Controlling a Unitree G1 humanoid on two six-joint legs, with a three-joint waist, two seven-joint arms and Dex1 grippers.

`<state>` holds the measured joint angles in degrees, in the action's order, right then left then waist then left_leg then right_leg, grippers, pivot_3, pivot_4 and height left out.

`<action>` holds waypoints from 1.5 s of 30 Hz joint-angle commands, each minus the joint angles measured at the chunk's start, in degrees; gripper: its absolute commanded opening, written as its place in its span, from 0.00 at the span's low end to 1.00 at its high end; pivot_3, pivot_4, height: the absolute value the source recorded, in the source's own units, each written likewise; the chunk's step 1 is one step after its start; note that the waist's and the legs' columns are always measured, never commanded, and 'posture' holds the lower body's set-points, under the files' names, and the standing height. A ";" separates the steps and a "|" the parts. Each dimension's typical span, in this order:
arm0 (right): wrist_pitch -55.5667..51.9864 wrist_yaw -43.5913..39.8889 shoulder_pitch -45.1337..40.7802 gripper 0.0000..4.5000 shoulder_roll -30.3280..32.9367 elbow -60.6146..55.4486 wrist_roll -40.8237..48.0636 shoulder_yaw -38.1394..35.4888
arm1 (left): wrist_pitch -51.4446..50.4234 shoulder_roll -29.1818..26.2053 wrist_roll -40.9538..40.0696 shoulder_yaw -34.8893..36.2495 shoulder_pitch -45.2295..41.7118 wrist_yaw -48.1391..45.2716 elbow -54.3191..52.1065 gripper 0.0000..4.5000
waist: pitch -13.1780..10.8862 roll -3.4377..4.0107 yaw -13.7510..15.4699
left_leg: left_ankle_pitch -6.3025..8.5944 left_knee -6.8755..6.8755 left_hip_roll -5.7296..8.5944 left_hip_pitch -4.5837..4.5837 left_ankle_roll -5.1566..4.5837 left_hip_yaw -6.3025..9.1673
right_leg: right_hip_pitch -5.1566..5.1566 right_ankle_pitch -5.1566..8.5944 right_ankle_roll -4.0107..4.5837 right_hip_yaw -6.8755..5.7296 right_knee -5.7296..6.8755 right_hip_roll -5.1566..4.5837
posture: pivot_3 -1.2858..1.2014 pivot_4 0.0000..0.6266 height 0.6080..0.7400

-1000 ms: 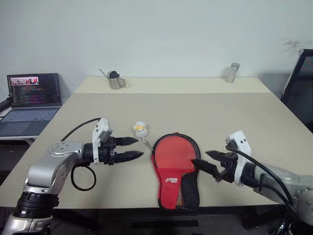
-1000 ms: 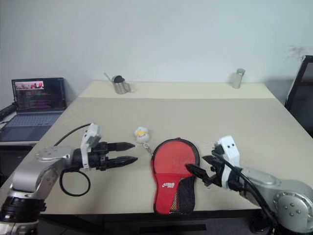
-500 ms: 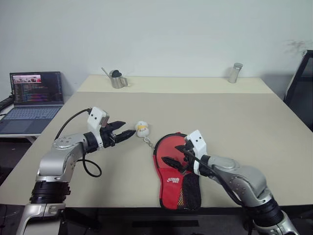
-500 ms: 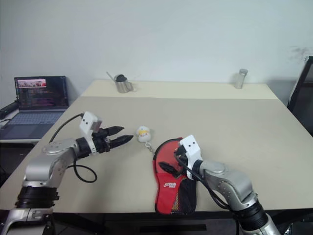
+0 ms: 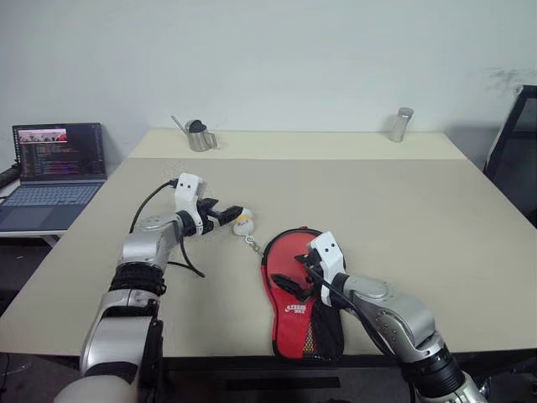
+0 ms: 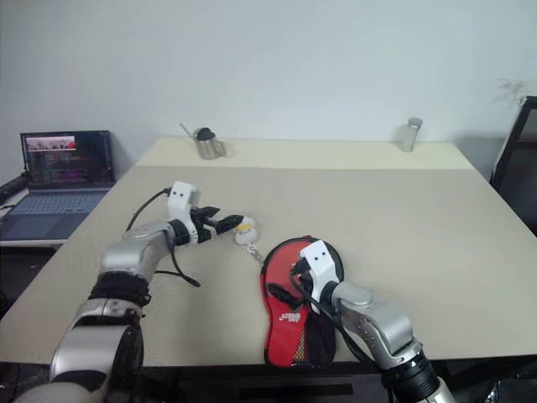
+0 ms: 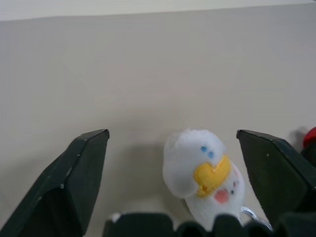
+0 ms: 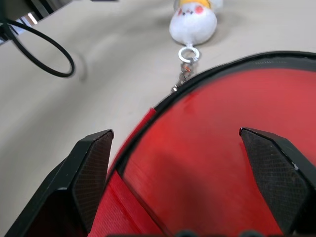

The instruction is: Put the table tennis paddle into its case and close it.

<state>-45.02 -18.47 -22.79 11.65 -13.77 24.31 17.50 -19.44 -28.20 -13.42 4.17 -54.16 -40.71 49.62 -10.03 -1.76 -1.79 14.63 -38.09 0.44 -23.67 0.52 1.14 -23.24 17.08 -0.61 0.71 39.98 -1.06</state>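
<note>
The case (image 5: 298, 290) lies red side up near the table's (image 5: 403, 210) front edge, white logo unreadable, my wide-open right gripper (image 5: 289, 281) over it, gripping nothing. A red panel sits inside its black rim. My left gripper (image 7: 173, 163) is moving, open, near the small plush keychain (image 7: 205, 175), holding nothing.

Red case (image 5: 295, 277) with black edging, white logo and black mesh pocket; white plush charm (image 7: 203, 173) with yellow patch, pink cheek, blue specks; beige bench (image 5: 403, 201); black-fingered claws
</note>
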 commanded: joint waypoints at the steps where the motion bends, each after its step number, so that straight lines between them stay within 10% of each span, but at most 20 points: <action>1: 0.78 -0.10 0.17 1.00 -1.21 -1.18 -1.07 -0.30 | 3.61 1.48 2.79 -0.84 -4.78 -0.59 8.15 0.99 | 0.00 -0.01 0.05 | 0.00 -0.01 0.01 -0.01 0.00 0.00 | 0.00 0.00 0.00 0.00 0.00 0.00 | 0.52 0.24 1.00; 27: 1.71 0.62 0.78 1.00 1.29 -2.60 -9.32 -4.14 | 6.75 6.02 9.54 -0.89 -10.58 -3.98 21.52 0.99 | 0.01 -0.02 -0.02 | -0.01 -0.04 0.03 -0.08 0.01 0.01 | -0.07 0.00 0.00 0.00 0.05 -0.01 | 0.52 0.24 1.00; 39: -2.35 -2.99 1.98 1.00 0.97 -0.96 -8.19 -3.12 | 6.55 6.07 9.69 -0.44 -9.91 -3.85 21.27 0.12 | 0.02 -0.04 0.01 | -0.01 -0.08 0.03 -0.08 0.01 0.02 | -0.07 -0.01 0.01 0.01 0.08 -0.01 | 0.52 0.24 1.00; 45: -3.16 -3.59 1.86 1.00 3.02 2.29 -11.08 -0.69 | 7.77 5.04 9.46 -0.39 -10.02 -8.30 19.49 0.05 | 0.14 -0.20 -0.01 | -0.01 -0.15 0.03 -0.05 0.02 0.02 | -0.05 -0.01 0.01 -0.01 0.15 -0.01 | 0.52 0.24 1.00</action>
<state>-46.73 -21.69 -21.69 13.71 -13.52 14.45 15.66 -13.20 -22.10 -3.80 3.46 -63.60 -47.31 71.52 -9.89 -1.96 -1.80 14.61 -38.26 0.47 -23.72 0.54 1.16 -23.29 17.07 -0.60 0.70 40.14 -1.07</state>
